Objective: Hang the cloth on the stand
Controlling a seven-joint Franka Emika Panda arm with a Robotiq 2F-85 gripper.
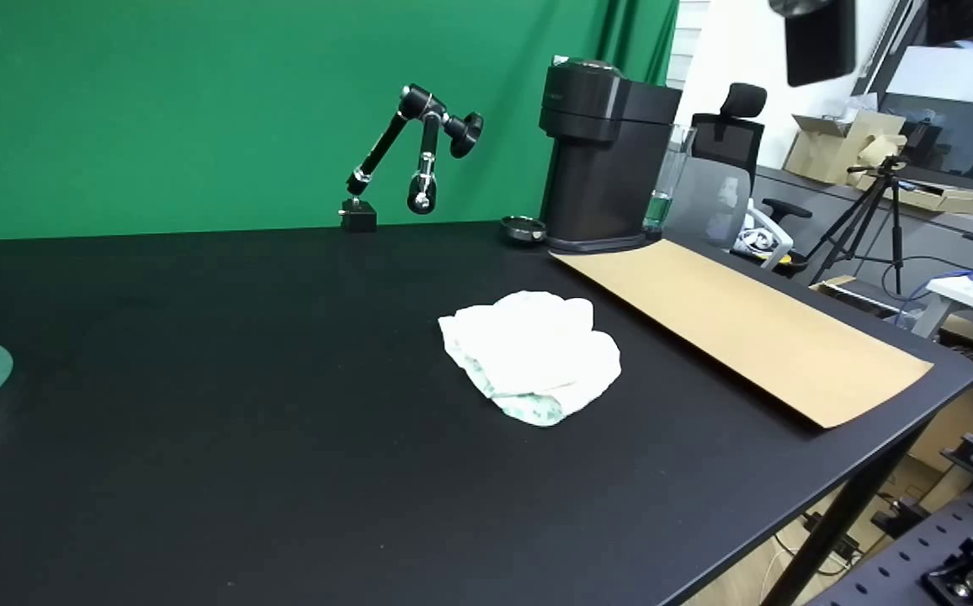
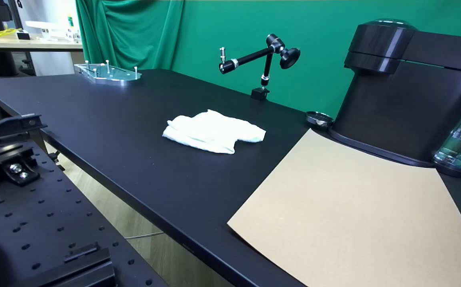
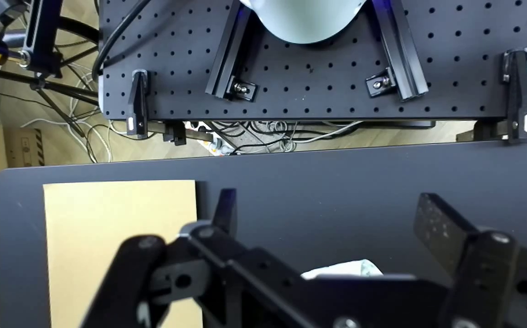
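A crumpled white cloth [image 1: 529, 349] with a pale green pattern along one edge lies on the black table. It also shows in an exterior view [image 2: 214, 131]. In the wrist view only a strip of the cloth [image 3: 341, 269] shows; my gripper body hides the rest. The stand is a black jointed arm [image 1: 419, 105] on a small block at the table's back, also seen in an exterior view [image 2: 268, 54]. My gripper [image 3: 327, 202] is wide open and empty, high above the table. No part of the gripper [image 1: 890, 50] shows in the exterior views.
A black coffee machine [image 1: 600, 156] with a water tank stands at the back, beside a small round dish [image 1: 523, 229]. A brown sheet [image 2: 358, 215] lies near the table end. A clear plate with pegs [image 2: 109, 75] sits at the far end. A perforated robot base [image 3: 291, 77] adjoins across a gap.
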